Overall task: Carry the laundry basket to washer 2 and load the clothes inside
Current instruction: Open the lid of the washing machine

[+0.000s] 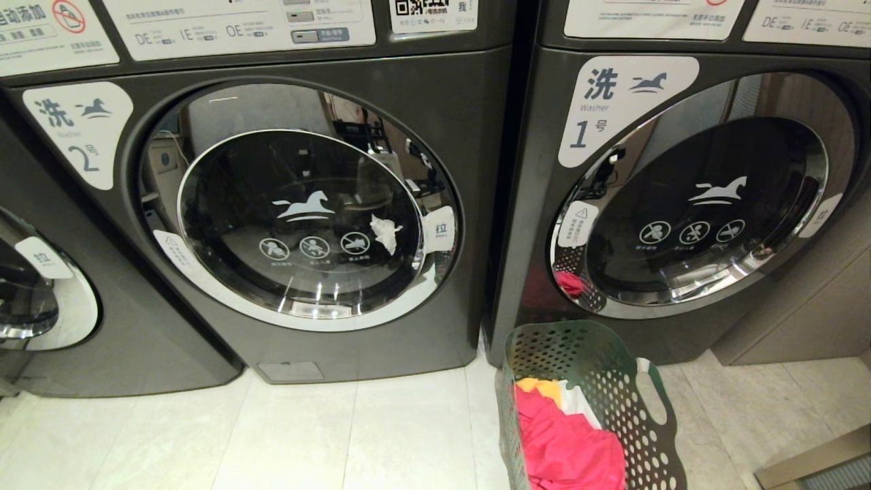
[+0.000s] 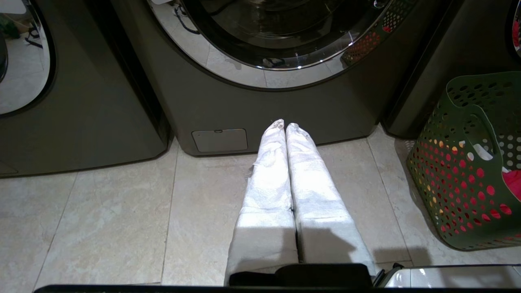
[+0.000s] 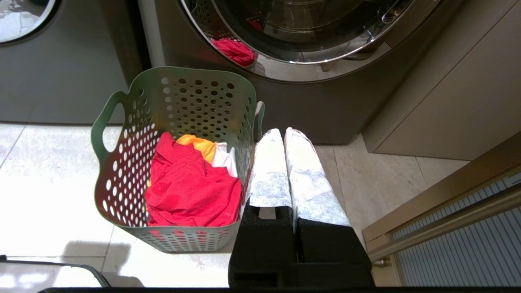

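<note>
The green laundry basket [image 1: 612, 401] stands on the floor in front of washer 1 [image 1: 680, 177]. In it lie the clothes: a pink-red garment [image 1: 565, 442], an orange-yellow one [image 3: 199, 145] and a white one [image 3: 225, 158]. Washer 2 [image 1: 306, 204], to the left, has its round glass door closed. My left gripper [image 2: 285, 125] is shut and empty above the floor before washer 2, the basket [image 2: 468, 171] off to its side. My right gripper [image 3: 281, 131] is shut and empty just beside the basket [image 3: 171, 134]. Neither arm shows in the head view.
A third washer [image 1: 41, 299] with no number in view stands at the far left. A beige cabinet side [image 3: 447, 93] and a metal door track [image 3: 447, 228] border the floor to the right of washer 1. Pale floor tiles [image 1: 306, 435] lie before washer 2.
</note>
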